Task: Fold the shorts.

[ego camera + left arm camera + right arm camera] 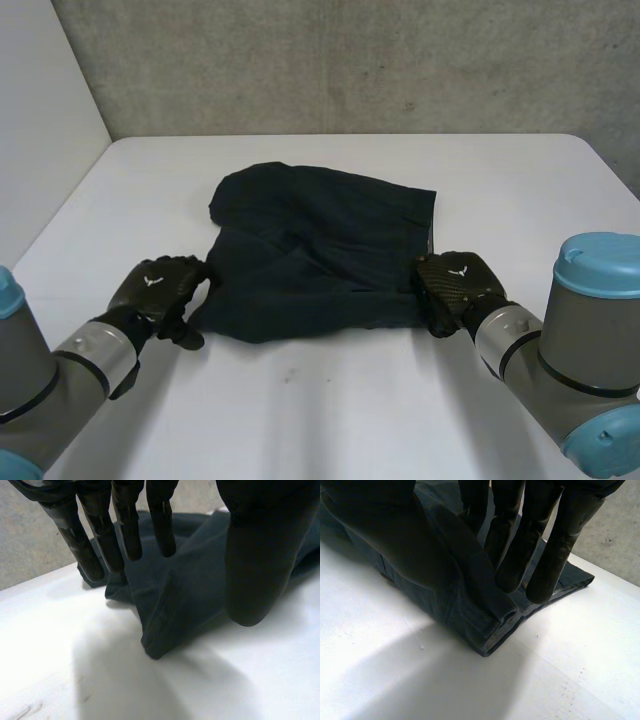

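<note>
You have the dark navy shorts [315, 250] lying in the middle of the white table [300, 420], at the centre of the head view. Their long axis runs across the frame from left to right, and the far edge slants toward the lower right. Your left hand [160, 292] sits at the near left corner and your right hand [455, 288] at the near right corner. The left wrist view shows that hand open, with straight fingers [127, 530] over a single pointed corner and the thumb spread wide, gripping nothing. The right wrist view shows what the head view cannot: stacked, hemmed layers at that corner. There the fingers [545, 555] are straight on the cloth, with a fold pinched between them and the thumb. You have bare table on every side of the shorts, with most room in the lower part of the head view.
</note>
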